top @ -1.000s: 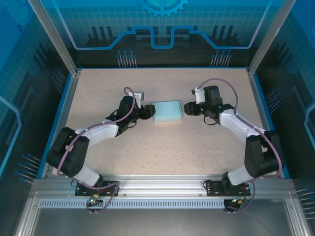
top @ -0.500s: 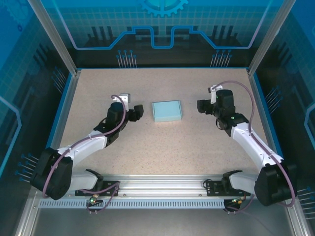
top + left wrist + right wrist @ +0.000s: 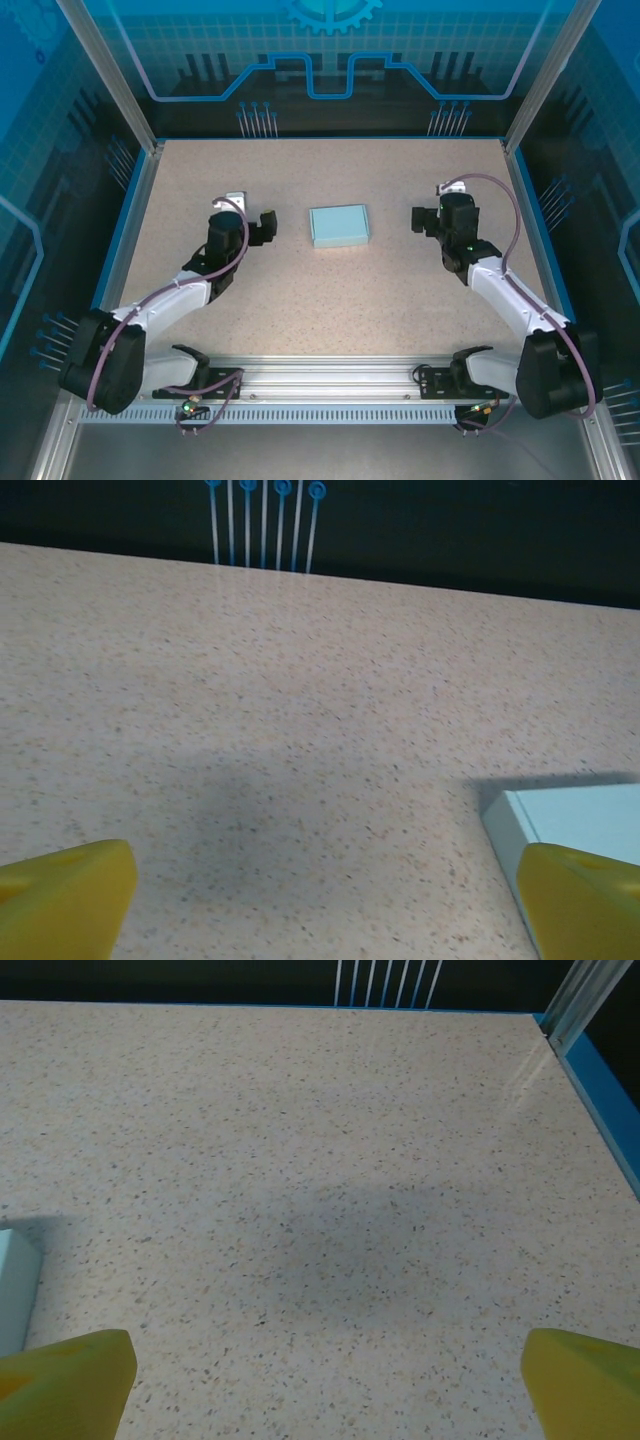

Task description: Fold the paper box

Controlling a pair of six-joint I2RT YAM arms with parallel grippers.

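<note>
The paper box (image 3: 339, 226), a small closed light blue rectangular box, lies flat in the middle of the speckled table (image 3: 330, 170). My left gripper (image 3: 262, 228) is in the air to its left, apart from it and open. In the left wrist view the yellow fingertips (image 3: 62, 898) stand wide, with bare table between them, and the box corner (image 3: 585, 818) shows just past the right one. My right gripper (image 3: 420, 220) is to the right of the box, also apart and open. Its yellow fingertips (image 3: 62, 1375) are spread over bare table, with the box's edge (image 3: 14, 1290) at the far left.
A blue rim (image 3: 122, 225) edges the table, with metal posts (image 3: 108, 75) at the back corners. Blue circuit-like lines are printed on the back wall. The aluminium rail (image 3: 330, 380) carrying both arm bases runs along the near edge.
Both grippers have drawn back sideways from the box's ends and opened wide. The box has stayed where it was.
</note>
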